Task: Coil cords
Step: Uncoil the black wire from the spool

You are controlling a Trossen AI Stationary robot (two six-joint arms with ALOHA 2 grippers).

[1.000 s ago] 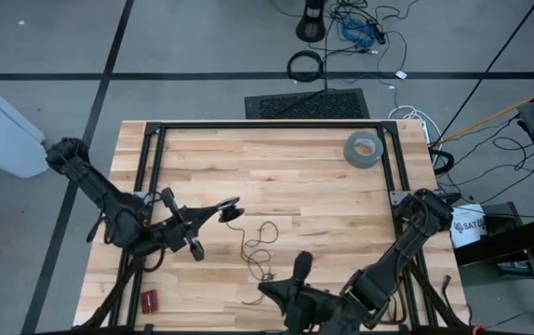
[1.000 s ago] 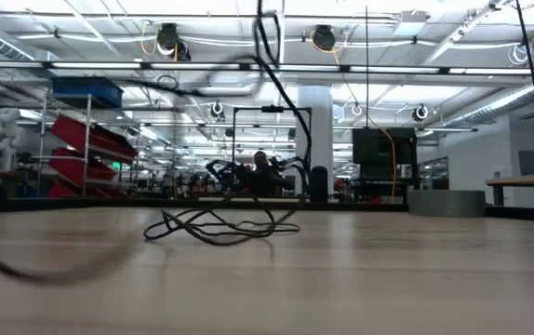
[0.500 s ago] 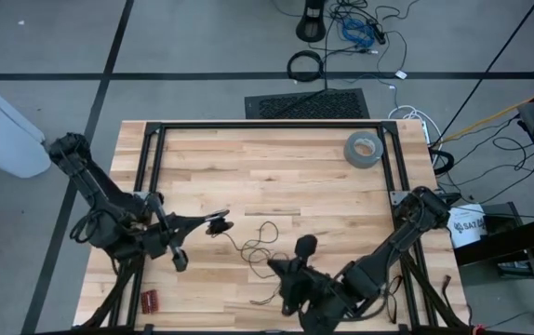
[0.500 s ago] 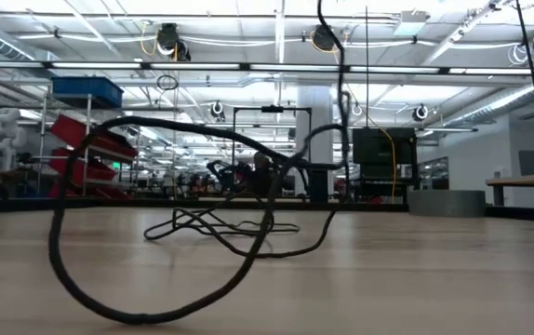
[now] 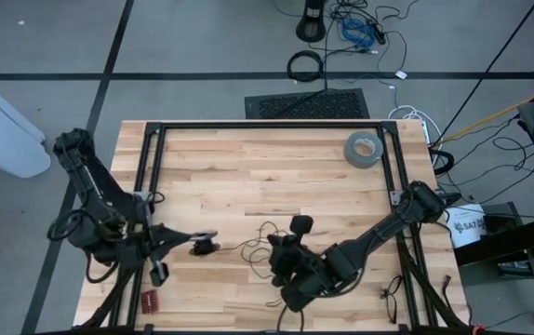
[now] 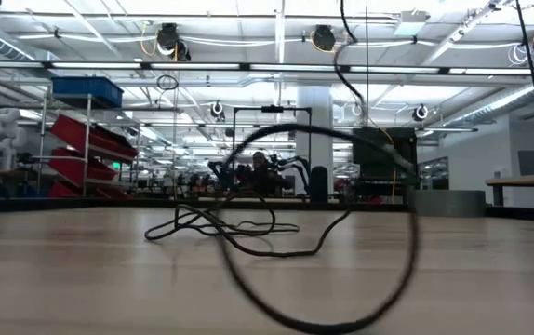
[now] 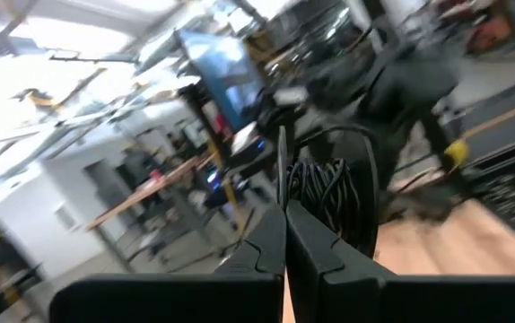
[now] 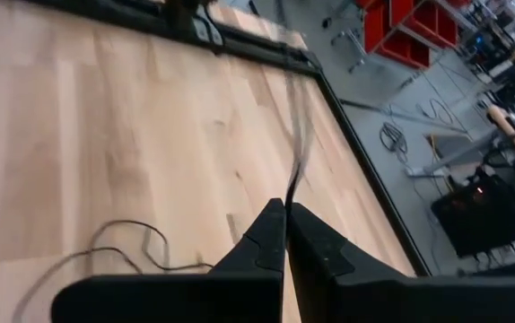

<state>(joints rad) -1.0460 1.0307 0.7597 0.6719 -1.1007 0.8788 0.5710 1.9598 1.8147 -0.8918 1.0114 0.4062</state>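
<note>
Left gripper (image 5: 180,240), fingers clamped on the thin black wire (image 5: 265,230) (small bundle), has swung nearer; right gripper (image 5: 295,226) pinches its strand.

Left gripper (image 5: 180,240) sits at the end of a raised, outstretched left arm, fingers (image 7: 266,256) pressed flat together, no gap between them. Right gripper (image 5: 297,226) is raised on a folded right arm reaching in from the right edge, fingers (image 8: 271,233) likewise closed tip to tip. The two sets of fingertips point roughly toward each other, near but apart.
</note>
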